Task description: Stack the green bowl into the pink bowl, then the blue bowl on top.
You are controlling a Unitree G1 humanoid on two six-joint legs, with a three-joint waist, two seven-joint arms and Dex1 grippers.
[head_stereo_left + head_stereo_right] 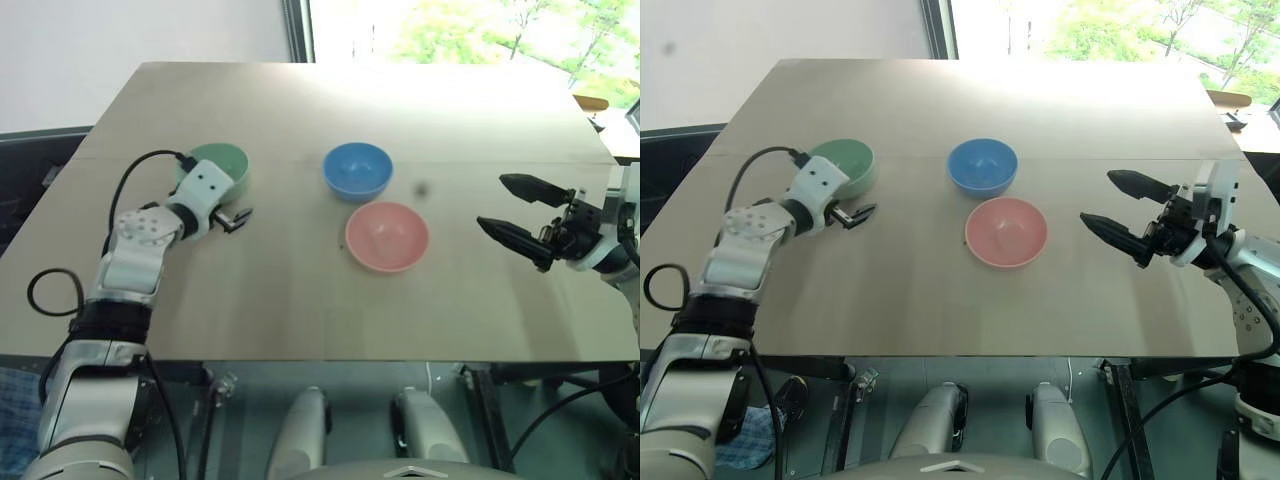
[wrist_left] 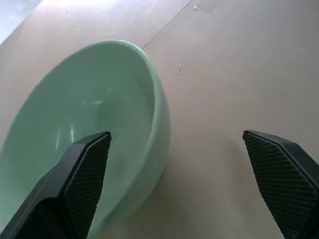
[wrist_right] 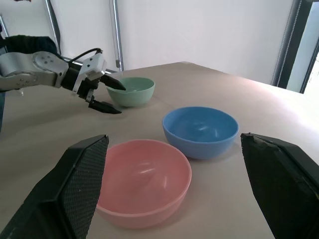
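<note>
Left gripper (image 1: 236,216) spread, one finger over the green bowl (image 1: 222,165) rim and one outside (not yet pinching); right gripper (image 1: 520,214) spread, idle. Risk: closing off-centre could tip or skate the smooth bowl away. Pink bowl (image 1: 387,236) and blue bowl (image 1: 357,170) sit just beside each other mid-table (image 1: 300,300); window (image 1: 470,30) beyond.

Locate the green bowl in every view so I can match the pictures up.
Left eye view: green bowl, far left on the table, behind the left claw.
Right eye view: far left.
Left wrist view: up close, one finger over its rim.
Right wrist view: far side.
Shared landmark: the left claw beside it.
</note>
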